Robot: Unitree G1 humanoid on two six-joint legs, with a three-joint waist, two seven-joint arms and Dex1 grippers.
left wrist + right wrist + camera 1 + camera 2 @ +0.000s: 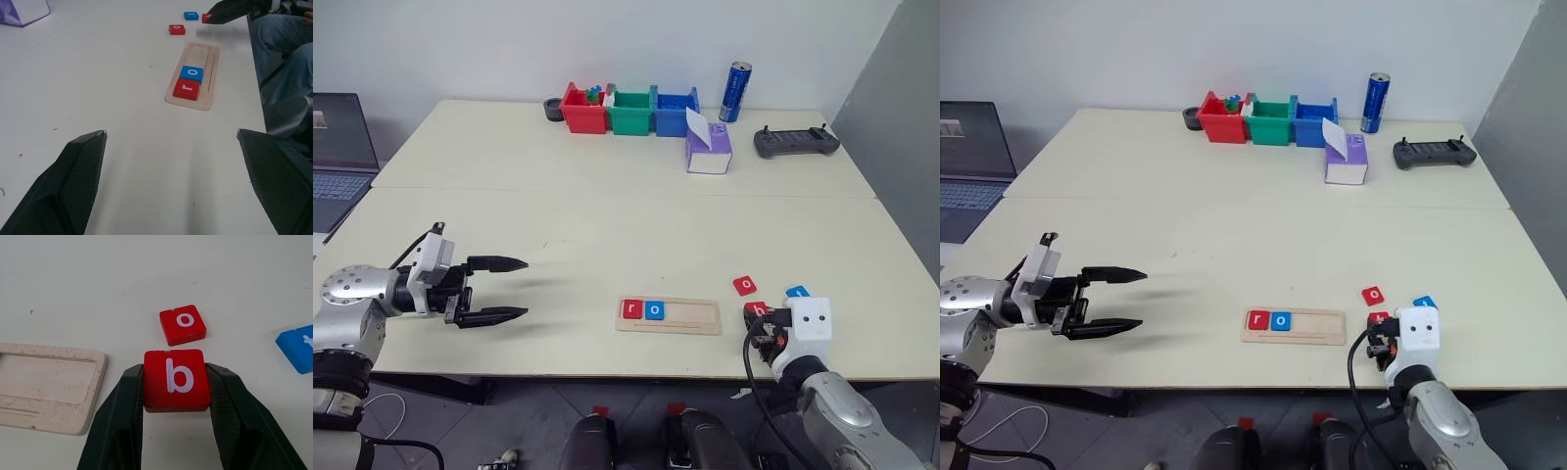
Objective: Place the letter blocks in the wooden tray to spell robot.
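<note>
The wooden tray (695,315) lies near the table's front edge, with a red r block (631,309) and a blue o block (654,310) at its left end. My right gripper (177,382) is shut on a red b block (177,378) just right of the tray, held a little above the table. Beyond it lie a red o block (183,324) and a blue t block (298,347). My left gripper (521,288) is open and holds nothing, well left of the tray and pointing toward it.
Red (582,110), green (629,113) and blue bins (674,111) line the far edge beside a blue can (735,92). A purple-and-white box (708,149) and a black controller (795,142) sit at the back right. A laptop (337,157) is far left.
</note>
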